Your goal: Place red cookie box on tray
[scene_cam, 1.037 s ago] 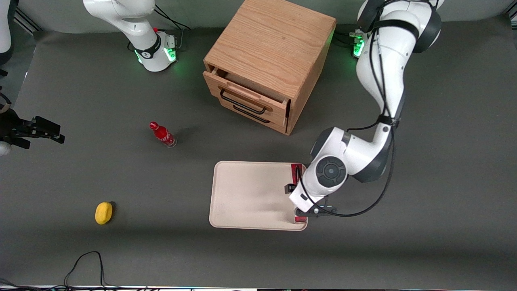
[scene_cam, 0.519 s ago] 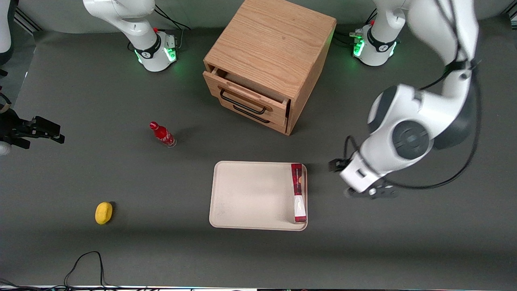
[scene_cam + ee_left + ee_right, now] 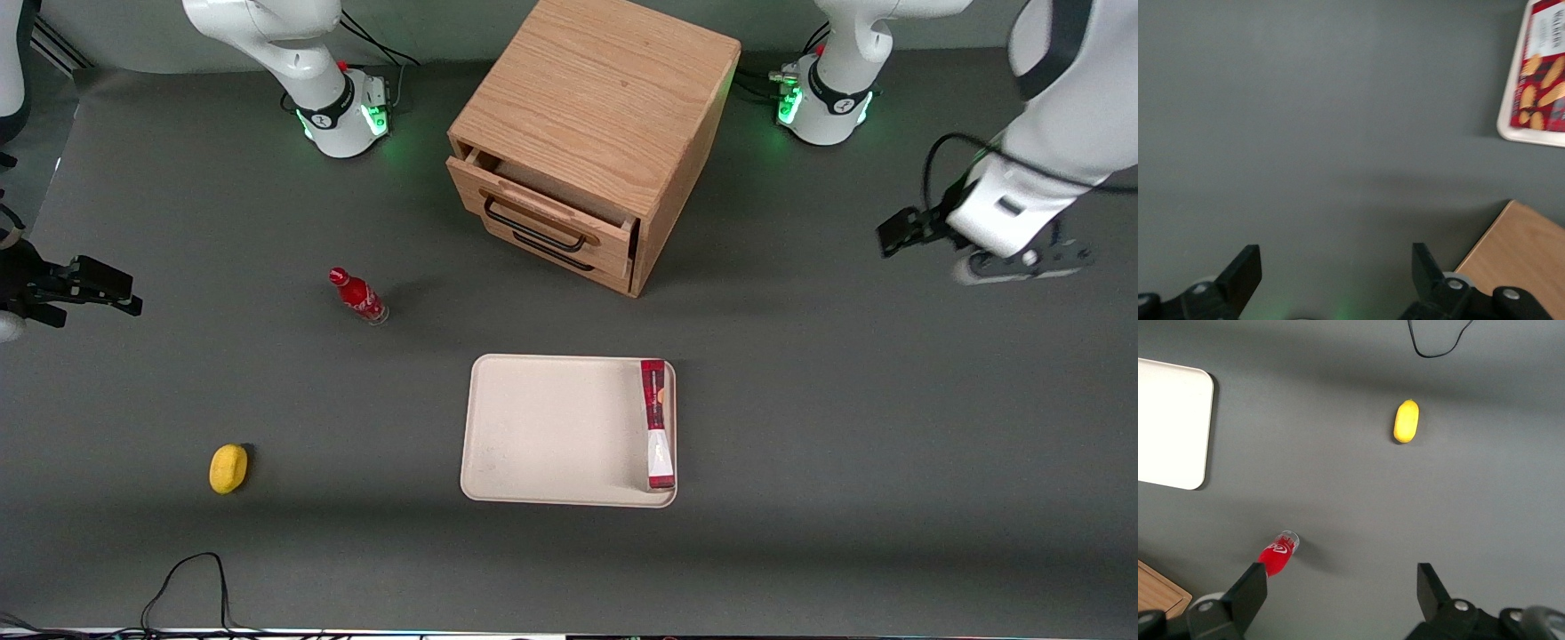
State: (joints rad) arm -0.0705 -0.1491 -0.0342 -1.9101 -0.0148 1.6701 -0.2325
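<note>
Dark-red cookie box [image 3: 656,425] hugs the tray [image 3: 551,431] edge; the claw [image 3: 1335,280] hangs wide open, empty, well apart.

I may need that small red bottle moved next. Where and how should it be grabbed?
The red bottle stands alone on the table, apart from the cabinet. Probably best gripped around its body below the cap, coming in level from any side. The open claw is empty, over bare table toward the working arm's end.

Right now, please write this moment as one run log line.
box: on tray, at its edge | end effector: open, empty, away over table
</note>
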